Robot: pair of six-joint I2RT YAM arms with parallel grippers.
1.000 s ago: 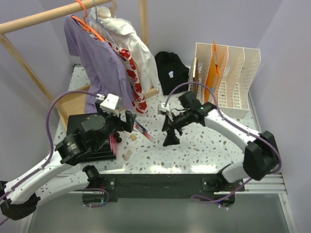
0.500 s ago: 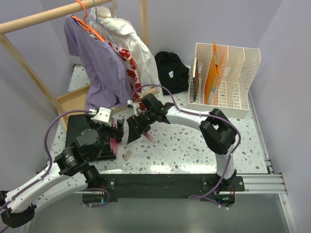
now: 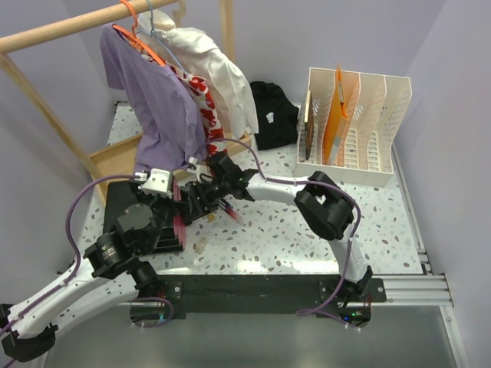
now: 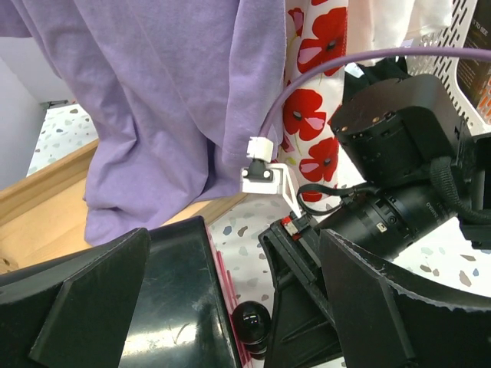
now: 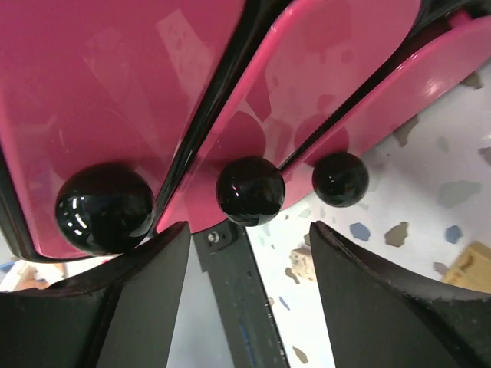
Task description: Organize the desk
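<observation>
1. The left arm [image 3: 84, 268] reaches forward from the near-left corner; the left claw [image 4: 234, 245] is released, fingers [image 4: 77, 307] spread wide.
2. The right arm [image 3: 268, 185] folds leftward across the bench [image 3: 261, 239]; the right claw [image 5: 249, 226] is released, close against pink drawer fronts [image 5: 115, 92] with black knobs [image 5: 249, 190].
3. The bench lies beneath both arms.

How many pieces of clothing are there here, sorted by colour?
purple cloth shirt, hanging: 1
white cloth garment with red poppies, hanging: 1
cream cloth shirt, hanging: 1
black cloth garment, lying on the speckled white desk: 1
Total: 4
</observation>
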